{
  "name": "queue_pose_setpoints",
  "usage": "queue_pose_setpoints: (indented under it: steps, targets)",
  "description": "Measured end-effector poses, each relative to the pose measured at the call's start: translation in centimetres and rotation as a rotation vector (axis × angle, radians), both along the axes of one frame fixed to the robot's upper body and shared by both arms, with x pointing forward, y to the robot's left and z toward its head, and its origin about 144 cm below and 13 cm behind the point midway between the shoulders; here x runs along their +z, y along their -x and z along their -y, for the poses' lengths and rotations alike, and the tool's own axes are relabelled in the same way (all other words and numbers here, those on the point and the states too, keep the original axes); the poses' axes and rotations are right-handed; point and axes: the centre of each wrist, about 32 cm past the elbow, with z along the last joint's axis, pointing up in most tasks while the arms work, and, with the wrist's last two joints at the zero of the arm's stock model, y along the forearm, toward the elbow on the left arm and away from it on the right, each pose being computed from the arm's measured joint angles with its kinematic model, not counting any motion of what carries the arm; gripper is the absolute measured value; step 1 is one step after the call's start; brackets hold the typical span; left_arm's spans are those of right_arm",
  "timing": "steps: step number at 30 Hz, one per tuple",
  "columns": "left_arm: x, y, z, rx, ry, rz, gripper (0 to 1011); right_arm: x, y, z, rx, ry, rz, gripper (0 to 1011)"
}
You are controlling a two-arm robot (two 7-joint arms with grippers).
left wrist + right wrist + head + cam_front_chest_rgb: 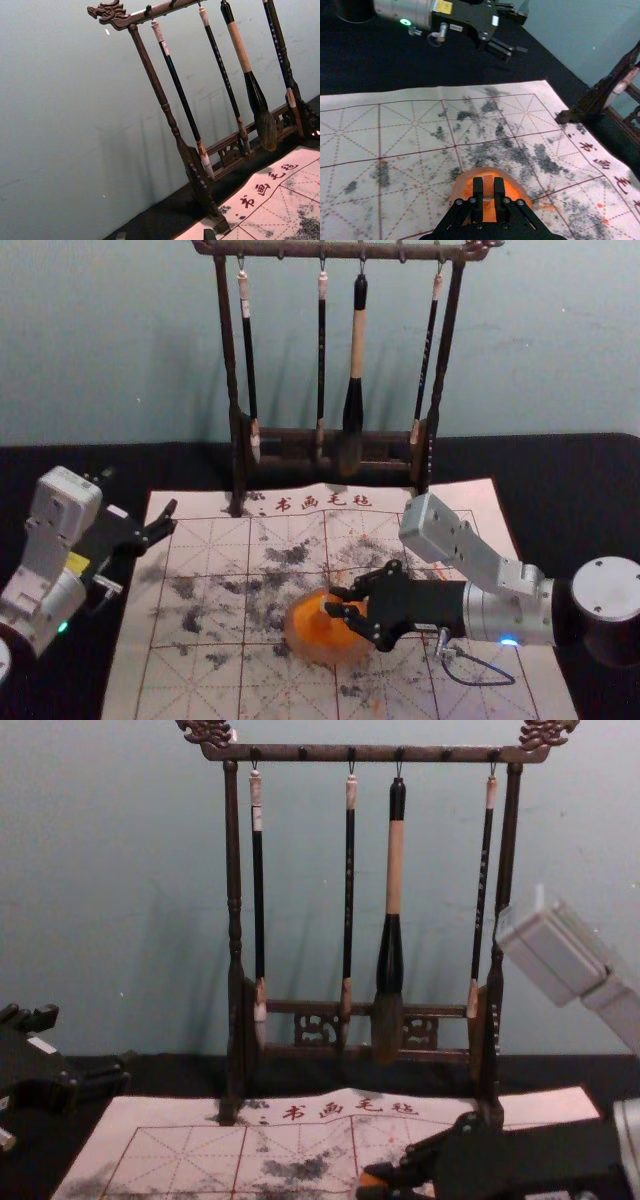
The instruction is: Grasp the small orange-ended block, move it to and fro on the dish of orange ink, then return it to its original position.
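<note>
Right gripper (pixel 331 601) pinching block (pixel 488 187) over orange ink dish (pixel 303 636); contact unclear. Dish on marked felt mat (pixel 128 680), black table (pixel 580 465) beneath. Left gripper (pixel 168 521) spread, by mat's left edge. Brush rack (pixel 228 340) behind, then pale wall (pixel 110 330).

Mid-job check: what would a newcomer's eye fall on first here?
Probably the bright orange ink dish on the gridded mat, with the right gripper shut on the small block over it. Next, the dark carved rack standing behind, its brushes hanging against the pale wall, the thickest right of centre. The left gripper is off to the left.
</note>
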Motion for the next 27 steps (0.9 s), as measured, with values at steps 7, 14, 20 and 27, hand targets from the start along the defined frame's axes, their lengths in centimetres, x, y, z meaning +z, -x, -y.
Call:
queue_pose_setpoints:
  steps: [7, 14, 20, 27]
  targets:
    - [0.0, 0.0, 0.0, 0.0, 0.0, 0.0, 1001, 0.1, -0.8, 0.1, -0.034, 0.008, 0.007, 100]
    - [0.0, 0.0, 0.0, 0.0, 0.0, 0.0, 1001, 0.2, -1.2, 0.4, -0.056, 0.011, 0.008, 100]
    - [0.0, 0.0, 0.0, 0.0, 0.0, 0.0, 1001, 0.4, -0.9, 1.1, -0.066, 0.02, 0.007, 101]
    - [0.0, 0.0, 0.0, 0.0, 0.0, 0.0, 1001, 0.6, -0.2, 1.8, -0.062, 0.025, 0.006, 101]
